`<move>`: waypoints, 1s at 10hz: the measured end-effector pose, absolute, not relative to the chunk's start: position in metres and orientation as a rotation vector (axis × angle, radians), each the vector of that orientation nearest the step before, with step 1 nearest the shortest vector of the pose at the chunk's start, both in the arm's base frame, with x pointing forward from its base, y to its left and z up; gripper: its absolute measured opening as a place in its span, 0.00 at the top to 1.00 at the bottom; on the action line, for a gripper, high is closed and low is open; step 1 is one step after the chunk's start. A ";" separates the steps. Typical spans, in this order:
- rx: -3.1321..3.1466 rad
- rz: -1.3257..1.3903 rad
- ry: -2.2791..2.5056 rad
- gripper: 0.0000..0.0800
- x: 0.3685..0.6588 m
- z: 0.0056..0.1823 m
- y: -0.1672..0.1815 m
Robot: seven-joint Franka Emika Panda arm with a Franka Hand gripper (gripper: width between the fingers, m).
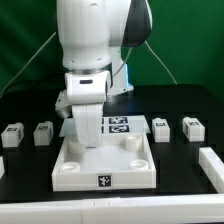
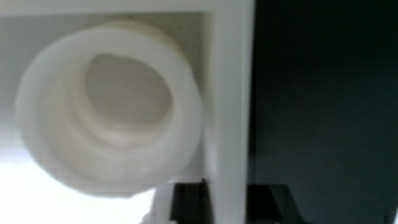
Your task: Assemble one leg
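Observation:
The large white tray [image 1: 118, 164] with round corner sockets lies in the middle of the black table. My gripper [image 1: 88, 128] is down at its rear edge, near the corner on the exterior view's left. In the wrist view a round socket [image 2: 107, 105] fills the picture's left half, and the tray's white wall [image 2: 228, 90] runs between my dark fingers [image 2: 189, 208]. My gripper [image 2: 228, 208] is shut on that wall. Two legs [image 1: 12, 134] [image 1: 43, 132] lie on the exterior view's left and two [image 1: 160, 127] [image 1: 191, 127] on its right, all loose.
The marker board [image 1: 120, 124] lies just behind the tray, partly hidden by the arm. A white bar [image 1: 212, 166] stands at the exterior view's right front, and another white piece [image 1: 2, 166] shows at the left edge. A green wall is behind.

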State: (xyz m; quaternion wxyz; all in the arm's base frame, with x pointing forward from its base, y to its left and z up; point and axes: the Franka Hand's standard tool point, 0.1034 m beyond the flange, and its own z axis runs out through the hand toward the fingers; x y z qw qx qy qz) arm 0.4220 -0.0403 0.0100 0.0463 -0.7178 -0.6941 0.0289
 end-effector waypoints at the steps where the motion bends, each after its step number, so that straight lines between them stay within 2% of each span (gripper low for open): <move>1: -2.173 0.082 -2.139 0.91 0.424 0.010 -0.042; 4: -2.149 0.056 -2.165 0.91 0.441 0.011 -0.020; 7: -2.180 0.024 -2.124 0.92 0.447 0.015 0.024; 10: -2.193 -0.003 -2.110 0.92 0.461 0.014 0.048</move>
